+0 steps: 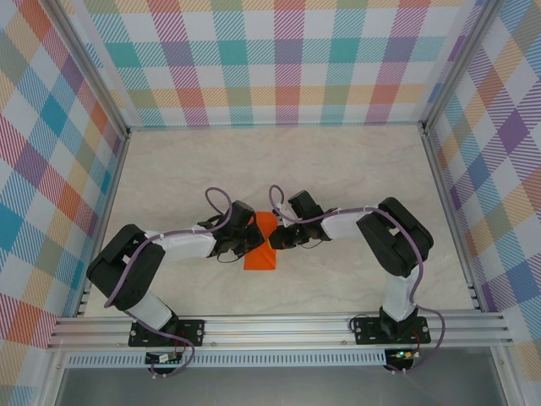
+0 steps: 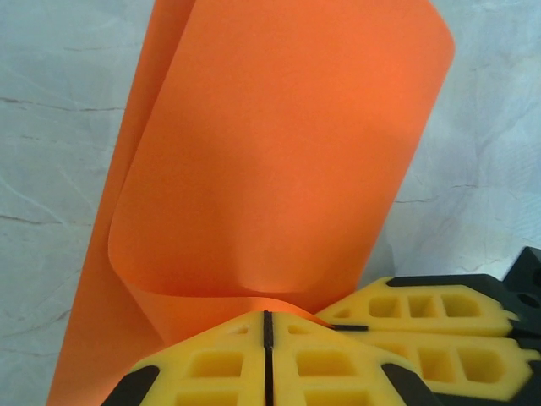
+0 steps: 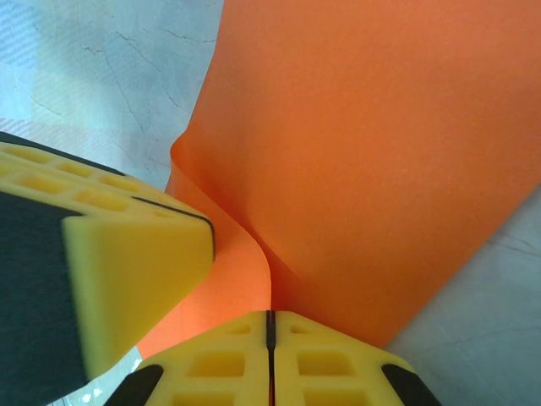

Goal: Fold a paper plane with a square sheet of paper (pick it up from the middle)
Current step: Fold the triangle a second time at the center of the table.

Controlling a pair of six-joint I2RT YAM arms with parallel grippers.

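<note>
1. Left gripper (image 2: 266, 338): the jaws are pressed together with no gap between the yellow pads. The sheet (image 2: 279, 152) runs down into their tips, so it looks pinched there.
2. Right gripper (image 3: 270, 338): it is closed flat in the same way. A ridge of the sheet ends right at the seam of its pads, so it appears to hold the same paper from the opposite side.
3. The two grippers meet tip to tip, just beside each other, at about the sheet's middle. Each wrist view shows the other gripper's yellow fingers at its edge.
4. The sheet sits between the arms, over the middle of the table (image 1: 355, 169). From the pinch it rises and curls away in a soft roll, one layer bowed over another. Whether its near edge rests on the table cannot be told for sure.
5. Done so far, as I judge it: the sheet has been taken from the middle, as the task asks, and bent over on itself. Most bends in view are rounded, but a straight diagonal crease shows on the sheet's near part.
6. Left to do: nearly all the folding. That means a pressed centre crease, the nose corners turned in and the wings laid down. Nothing dart-shaped is there yet, so the task looks to be at an early stage.
</note>
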